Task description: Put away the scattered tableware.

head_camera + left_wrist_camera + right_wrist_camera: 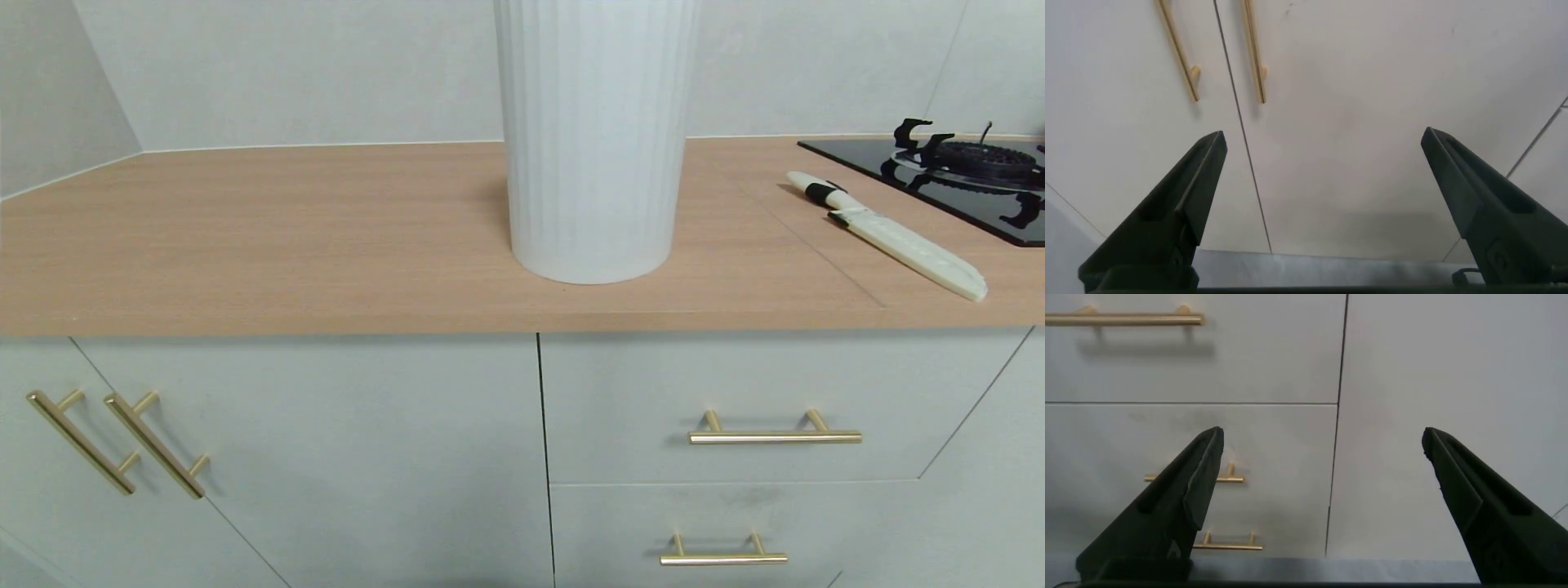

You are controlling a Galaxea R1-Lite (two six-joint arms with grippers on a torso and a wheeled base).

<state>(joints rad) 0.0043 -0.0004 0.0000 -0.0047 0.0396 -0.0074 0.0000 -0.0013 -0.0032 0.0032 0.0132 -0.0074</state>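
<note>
A white knife (890,235) with a black band on its handle lies on the wooden counter (286,237) at the right, beside the hob. A tall white ribbed container (594,139) stands upright at the counter's middle. My left gripper (1323,143) is open and faces the pale cabinet doors (1372,122) with gold handles. My right gripper (1323,437) is open too, in front of the drawer fronts (1192,367); nothing is between either pair of fingers.
A black gas hob (955,175) sits at the counter's far right corner. Below the counter are cabinet doors with two gold handles (114,441) on the left and drawers with gold bar handles (774,436) on the right. Grey walls close the back.
</note>
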